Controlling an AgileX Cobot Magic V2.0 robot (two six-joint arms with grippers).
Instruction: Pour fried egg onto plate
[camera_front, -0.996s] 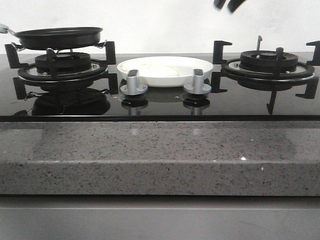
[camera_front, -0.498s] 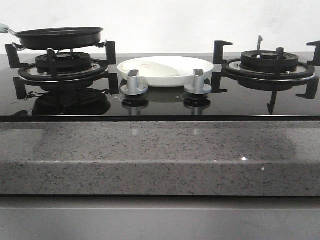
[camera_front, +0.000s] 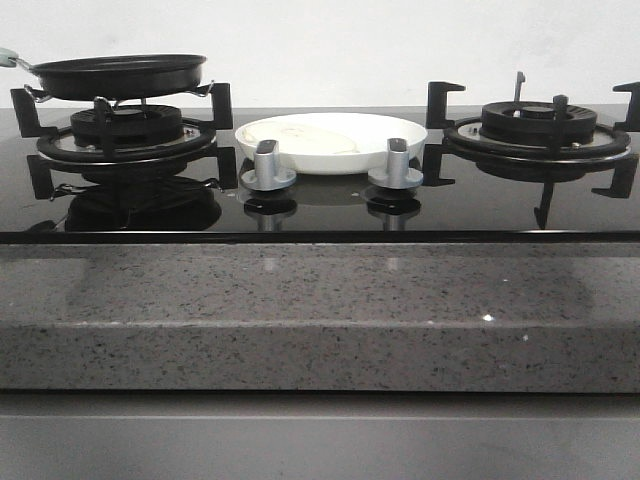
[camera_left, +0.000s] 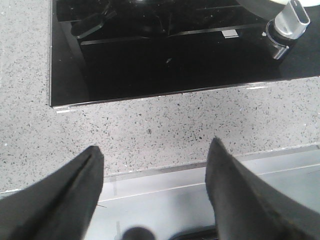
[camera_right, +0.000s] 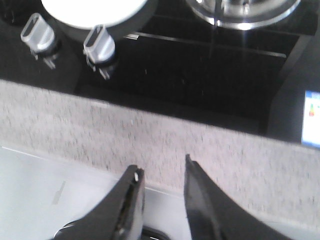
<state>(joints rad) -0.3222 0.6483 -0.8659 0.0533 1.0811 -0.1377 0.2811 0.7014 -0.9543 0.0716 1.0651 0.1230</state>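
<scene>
The pour looks done: the fried egg (camera_front: 312, 138), flat and pale cream, lies inside the glossy white plate (camera_front: 400, 128), which sits just right of the black pan (camera_front: 118, 75) on its burner grate. Both tools are empty and back over the speckled stone counter (camera_front: 300, 290): left tool (camera_left: 155, 172) wide apart, right tool (camera_right: 161, 192) slightly apart.

Pan handle (camera_front: 8, 57) cut off

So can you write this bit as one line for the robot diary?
fried egg: on plate | pan: on left burner | left gripper: open, empty | right gripper: open, empty
</scene>
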